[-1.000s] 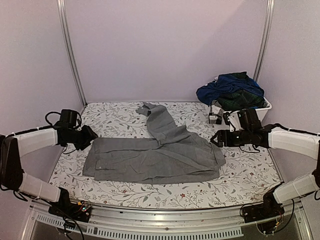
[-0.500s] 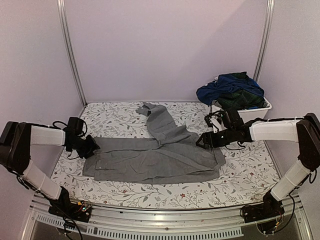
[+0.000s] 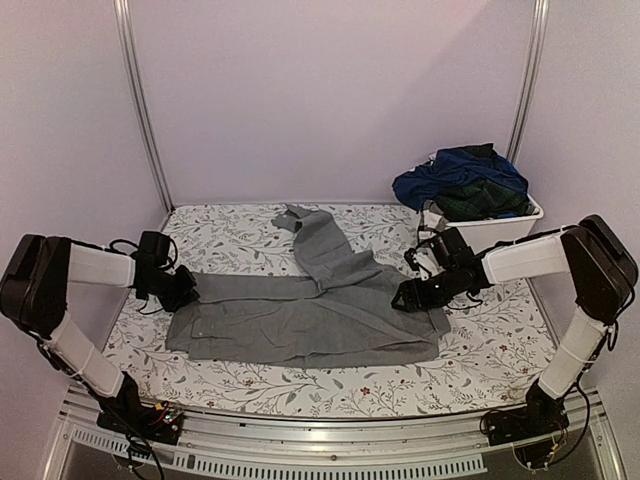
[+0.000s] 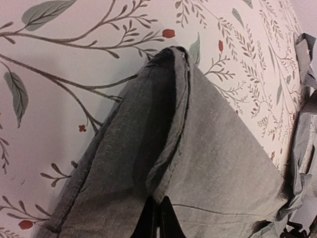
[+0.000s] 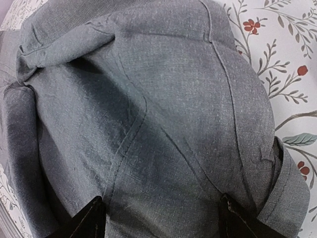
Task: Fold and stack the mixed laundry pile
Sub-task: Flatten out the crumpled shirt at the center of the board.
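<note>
The grey garment [image 3: 310,315] lies spread across the middle of the flowered tabletop [image 3: 490,350]. At its left edge the left end effector [image 3: 186,291] is pinched tight on a fold of the cloth. At its right edge the right end effector [image 3: 404,298] stands wide open, its 2 fingers [image 5: 91,220] straddling the fabric. A navy garment [image 3: 455,168] and a green plaid one [image 3: 482,200] are heaped in the white bin [image 3: 505,228] at upper right.
</note>
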Controlling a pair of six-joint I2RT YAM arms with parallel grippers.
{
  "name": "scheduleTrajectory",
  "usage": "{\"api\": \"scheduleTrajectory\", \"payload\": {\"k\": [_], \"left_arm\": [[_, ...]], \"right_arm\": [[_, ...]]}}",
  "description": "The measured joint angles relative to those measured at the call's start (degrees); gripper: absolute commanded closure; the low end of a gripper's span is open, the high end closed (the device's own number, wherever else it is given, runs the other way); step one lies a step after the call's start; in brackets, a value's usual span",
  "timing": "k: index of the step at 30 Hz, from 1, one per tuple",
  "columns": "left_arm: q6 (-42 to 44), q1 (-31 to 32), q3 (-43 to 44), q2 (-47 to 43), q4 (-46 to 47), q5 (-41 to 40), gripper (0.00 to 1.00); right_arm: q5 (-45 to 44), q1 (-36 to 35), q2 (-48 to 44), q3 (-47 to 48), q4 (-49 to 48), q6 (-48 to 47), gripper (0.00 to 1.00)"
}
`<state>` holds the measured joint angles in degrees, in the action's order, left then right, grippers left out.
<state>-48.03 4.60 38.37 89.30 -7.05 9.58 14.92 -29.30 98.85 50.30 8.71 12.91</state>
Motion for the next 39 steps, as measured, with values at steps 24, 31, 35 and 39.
{"api": "scheduleTrajectory", "payload": {"k": [24, 31, 35, 39], "left_arm": [[3.39, -12.52, 42.6, 31.78, 1.57, 6.67, 0.34], [9.03, -7.19, 28.94, 10.88, -4.02, 1.42, 0.18], [7.78, -3.15, 15.34, -5.38, -3.78, 2.05, 0.25], [4.87, -3.54, 3.76, -10.03, -5.53, 0.76, 0.24]], "right_arm": [[-2.23, 2.97, 0.11, 2.12, 1.6, -3.08, 0.17], [5.53, -1.62, -0.55, 7.34, 1.81, -4.33, 0.16], [7.96, -7.21, 0.33, 12.46, 2.97, -5.77, 0.15], [8.55, -10.97, 3.56, 16.55, 3.52, -7.5, 0.15]]}}
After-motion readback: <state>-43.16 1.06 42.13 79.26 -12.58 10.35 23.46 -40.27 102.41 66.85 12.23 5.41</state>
